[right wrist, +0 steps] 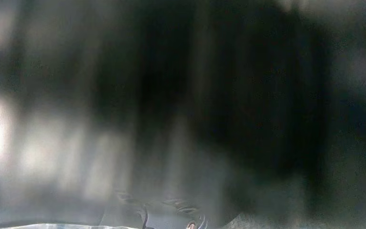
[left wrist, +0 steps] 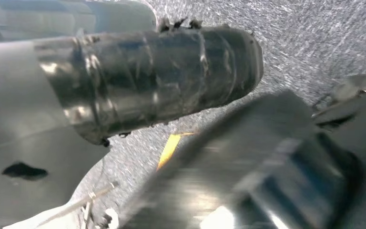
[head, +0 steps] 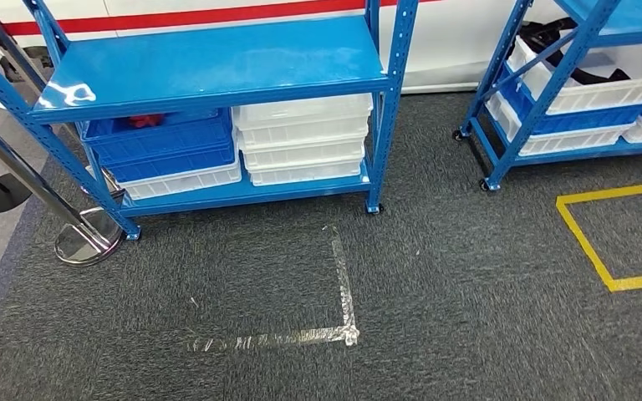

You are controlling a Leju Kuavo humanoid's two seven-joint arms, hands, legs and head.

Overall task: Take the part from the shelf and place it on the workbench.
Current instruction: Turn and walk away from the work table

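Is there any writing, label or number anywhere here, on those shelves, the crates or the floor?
None can be read.
The blue shelf and its white crates and blue crates show no label.
The yellow tape square and clear tape on the floor are plain markings, without words.
The red stripe on the white wall behind carries no lettering.
Both wrist views are too blurred to show any text.

Blue shelf [head: 217, 63]: uprights cut off by the picture's upper edge. Second shelf [head: 568, 92]: cut off at the right edge. Red item [head: 145, 121] in the blue bin [head: 163, 146]: mostly hidden under the shelf board, kind not discernible. Right wrist view: smeared dark and grey, nothing identifiable. Left wrist view: motion-blurred.
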